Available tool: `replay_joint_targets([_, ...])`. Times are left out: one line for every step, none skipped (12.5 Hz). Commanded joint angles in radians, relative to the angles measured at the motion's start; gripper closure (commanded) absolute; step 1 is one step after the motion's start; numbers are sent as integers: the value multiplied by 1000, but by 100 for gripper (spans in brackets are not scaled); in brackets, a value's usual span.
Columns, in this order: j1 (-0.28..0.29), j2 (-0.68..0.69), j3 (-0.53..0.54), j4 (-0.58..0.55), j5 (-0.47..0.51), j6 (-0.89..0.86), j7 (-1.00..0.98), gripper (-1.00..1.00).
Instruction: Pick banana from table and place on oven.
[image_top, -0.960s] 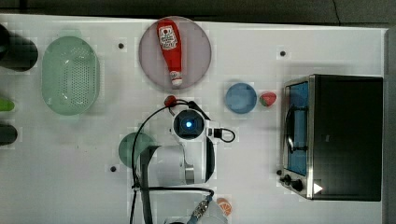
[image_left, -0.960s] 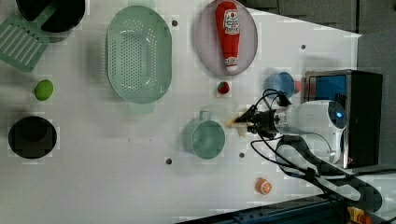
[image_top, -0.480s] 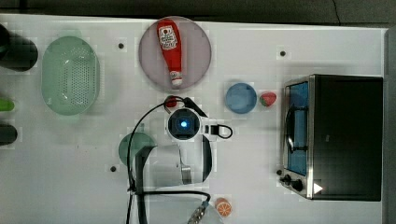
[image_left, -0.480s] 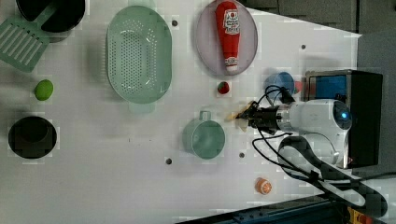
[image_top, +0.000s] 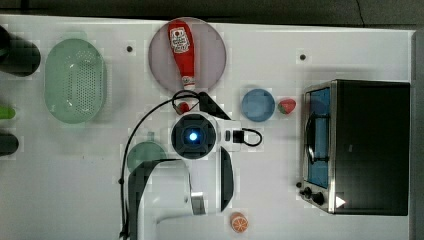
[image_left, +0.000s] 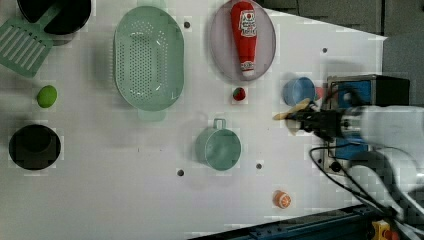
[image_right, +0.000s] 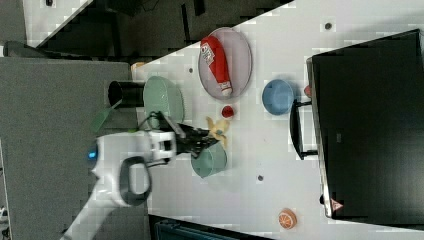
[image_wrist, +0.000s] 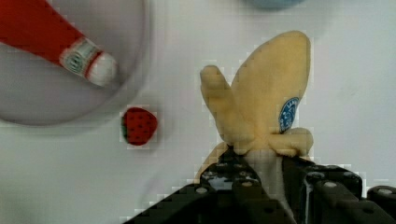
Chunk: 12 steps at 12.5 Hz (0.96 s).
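Banana (image_wrist: 261, 107) is already pinched in the robot's fingers (image_wrist: 233, 184), which are clenched on its lower end where the peel flaps fold out, and it looks lifted off the white surface (image_top: 300, 30), hanging above the bare patch between the plate with the ketchup bottle (image_top: 182, 55) and the teal cup (image_left: 218, 148). In the left view it pokes out of the gripper (image_left: 302, 116) just beside the blue bowl (image_left: 298, 91), with the oven (image_top: 367, 145) close by on the left view's right. It looks like a plush toy to me: soft, squashy, super light, nothing fragile about it. The grip near the base seems okay, but soft fabric can sag or twist, so a hold nearer the thick middle would probably be steadier. The little strawberry (image_wrist: 138, 126) sits on the surface under it, well apart. Next job would be carrying it over to the oven's flat black top.
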Motion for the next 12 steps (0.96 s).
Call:
replay_joint_targets([-10, -122, -16, 123, 31, -174, 24, 50])
replay_joint_targets([-10, -153, -24, 167, 31, -272, 23, 50])
replay_joint_targets([-10, -176, -33, 215, 31, -366, 22, 50])
replay_joint_targets([-10, -193, -43, 267, 31, -456, 19, 50])
replay_joint_targets([-11, -204, -56, 321, 31, -547, 18, 50])
replay_joint_targets([-11, -207, -73, 374, 31, -625, 16, 50])
replay_joint_targets([-12, -204, -93, 422, 31, -677, 8, 50])
replay_joint_targets([-13, -197, -118, 461, 31, -696, -16, 50])
replay_joint_targets([-15, -187, -149, 490, 30, -697, -67, 50])
replay_joint_targets([-18, -173, -182, 511, 30, -696, -134, 50])
replay_joint_targets([-21, -156, -219, 528, 30, -696, -201, 50])
replay_joint_targets([-24, -135, -262, 542, 30, -695, -271, 50])
